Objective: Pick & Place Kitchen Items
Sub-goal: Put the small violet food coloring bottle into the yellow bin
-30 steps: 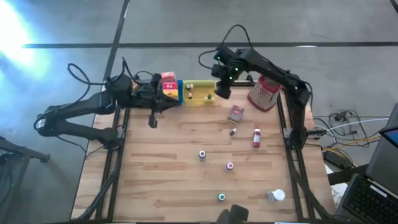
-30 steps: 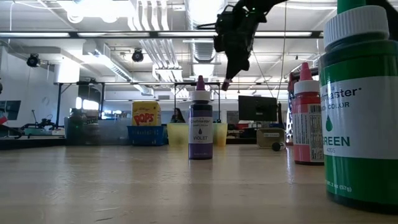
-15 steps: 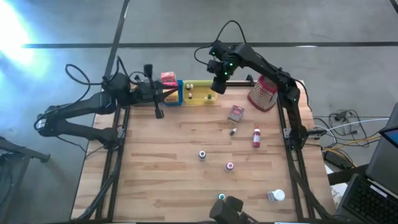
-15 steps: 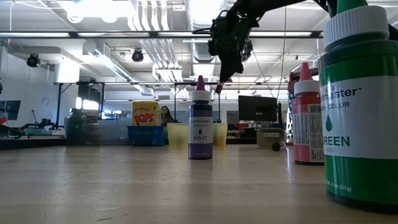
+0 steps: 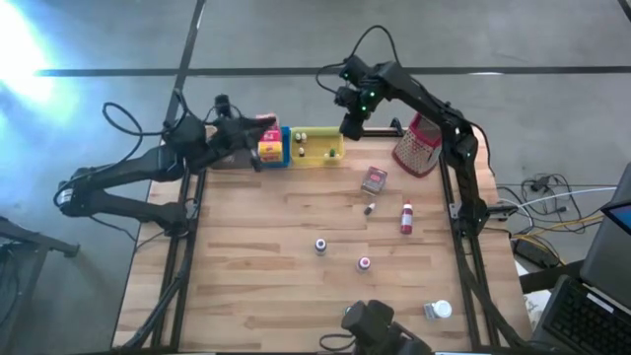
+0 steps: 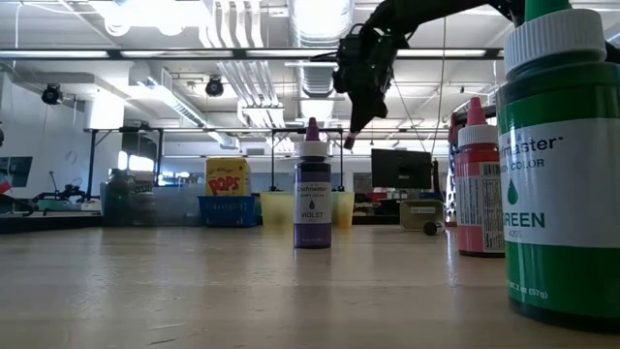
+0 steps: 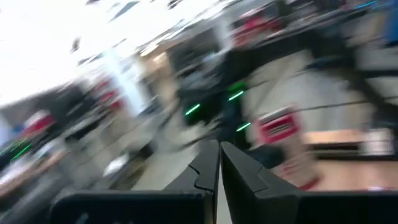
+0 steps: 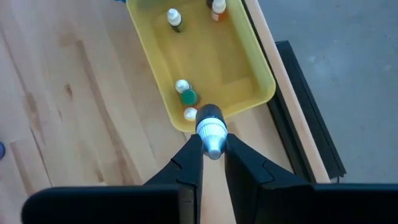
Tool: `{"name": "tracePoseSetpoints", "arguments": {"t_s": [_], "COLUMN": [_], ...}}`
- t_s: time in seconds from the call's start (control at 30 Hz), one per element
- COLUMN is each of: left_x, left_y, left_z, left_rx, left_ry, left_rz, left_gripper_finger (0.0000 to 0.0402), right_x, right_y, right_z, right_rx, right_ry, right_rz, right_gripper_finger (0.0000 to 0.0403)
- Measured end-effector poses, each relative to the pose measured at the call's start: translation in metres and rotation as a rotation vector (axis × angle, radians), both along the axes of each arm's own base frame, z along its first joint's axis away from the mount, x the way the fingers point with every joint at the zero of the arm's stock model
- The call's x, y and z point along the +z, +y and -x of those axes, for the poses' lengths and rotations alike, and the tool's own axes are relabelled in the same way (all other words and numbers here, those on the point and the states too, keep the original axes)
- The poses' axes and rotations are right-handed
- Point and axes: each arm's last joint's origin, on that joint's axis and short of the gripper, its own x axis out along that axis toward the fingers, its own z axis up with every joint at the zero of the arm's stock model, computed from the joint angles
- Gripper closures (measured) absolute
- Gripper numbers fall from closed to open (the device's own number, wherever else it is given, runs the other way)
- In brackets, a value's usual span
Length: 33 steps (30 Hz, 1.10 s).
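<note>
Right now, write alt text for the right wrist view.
The right gripper is shut on a small bottle with a white ribbed cap, held above the near edge of a yellow tray. The tray holds several tiny bottles, one green-capped, and sits on a wooden table.

Small bottles [image 8: 185,95] in tray [image 8: 239,67]; grater [image 5: 420,146] right of tray.

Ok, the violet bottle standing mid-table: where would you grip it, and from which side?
Probably from straight above, closing across the white cap just below the pointed tip. The violet bottle stands upright with nothing close beside it, so its top is free. Its round body gives no preferred side, and the tapered tip looks too slim to hold well.
</note>
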Motion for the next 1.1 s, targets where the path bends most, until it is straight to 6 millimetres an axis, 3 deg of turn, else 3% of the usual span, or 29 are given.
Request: {"name": "tracePoseSetpoints", "arguments": {"t_s": [0.13,0.33,0.73,1.1], "left_x": [-0.002,-0.001,-0.003,-0.003], "left_y": [0.006,0.013,0.014,0.014], "left_z": [0.004,0.014,0.012,0.012], "left_rx": [0.175,0.233,0.235,0.235], "left_ry": [0.001,0.018,0.029,0.036], "left_rz": [0.037,0.04,0.034,0.036], "left_gripper_finger": [0.038,0.038,0.038,0.038], "right_x": [0.0,-0.014,-0.048,-0.048], "right_y": [-0.001,-0.008,-0.042,-0.046], "right_z": [0.0,-0.007,-0.017,-0.009], "right_rx": [0.006,0.021,0.008,0.046], "right_ry": [-0.002,-0.001,0.029,0.048], "right_rz": [0.005,-0.019,-0.039,-0.042], "right_gripper_finger": [0.0361,0.0361,0.0362,0.0363]}}
